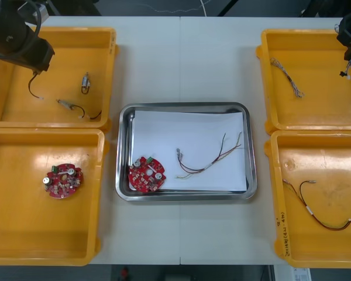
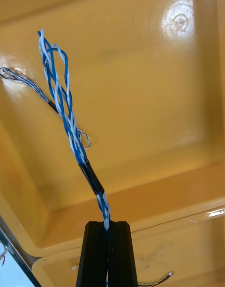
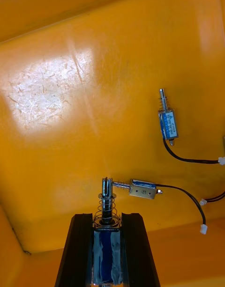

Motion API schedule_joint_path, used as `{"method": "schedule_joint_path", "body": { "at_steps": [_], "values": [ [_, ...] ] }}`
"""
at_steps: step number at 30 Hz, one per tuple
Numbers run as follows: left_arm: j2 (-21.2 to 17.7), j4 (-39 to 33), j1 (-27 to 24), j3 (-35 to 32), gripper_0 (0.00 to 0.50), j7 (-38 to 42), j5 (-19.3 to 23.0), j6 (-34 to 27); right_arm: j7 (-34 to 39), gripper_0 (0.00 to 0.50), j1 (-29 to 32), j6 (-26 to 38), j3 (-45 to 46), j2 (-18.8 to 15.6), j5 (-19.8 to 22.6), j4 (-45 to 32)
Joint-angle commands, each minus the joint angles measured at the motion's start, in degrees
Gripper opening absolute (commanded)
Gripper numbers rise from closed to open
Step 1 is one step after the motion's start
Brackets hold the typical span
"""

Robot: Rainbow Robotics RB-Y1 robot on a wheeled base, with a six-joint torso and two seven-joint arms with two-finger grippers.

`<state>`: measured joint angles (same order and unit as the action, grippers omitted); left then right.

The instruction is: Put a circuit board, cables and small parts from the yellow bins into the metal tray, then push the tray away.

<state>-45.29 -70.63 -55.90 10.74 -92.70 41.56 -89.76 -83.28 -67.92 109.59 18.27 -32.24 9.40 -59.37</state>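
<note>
Right gripper [image 2: 107, 225]: clamps twisted blue-and-white cable [image 2: 69, 123], pointing beyond fingertips.
Left gripper [image 3: 107, 217]: grips small metal part [image 3: 107, 202], pointing likewise.
Below: yellow bins [image 2: 154, 104] [image 3: 70, 128].

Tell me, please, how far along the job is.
Done: a circuit board and a red and yellow cable lie in the metal tray. In hand: the right hand is shut on a blue and white cable above the far right bin; the left hand is shut on a small metal part above the far left bin. Left: both go into the tray, then it gets pushed away.
</note>
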Motion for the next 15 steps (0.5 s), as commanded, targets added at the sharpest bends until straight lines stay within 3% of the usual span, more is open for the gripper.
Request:
{"method": "schedule_joint_path", "body": {
  "at_steps": [1,15],
  "values": [
    [0.73,-0.48,-2.9,0.07,0.0,4.63,-0.52,-0.16,-1.8,0.0,-0.28,0.41,0.89,0.25,-0.79,-2.42],
    [0.65,-6.01,-2.9,-2.39,0.0,4.9,0.19,-5.25,-1.8,0.0,-0.2,0.41,1.24,0.25,-1.84,-2.42]
  ]
}}
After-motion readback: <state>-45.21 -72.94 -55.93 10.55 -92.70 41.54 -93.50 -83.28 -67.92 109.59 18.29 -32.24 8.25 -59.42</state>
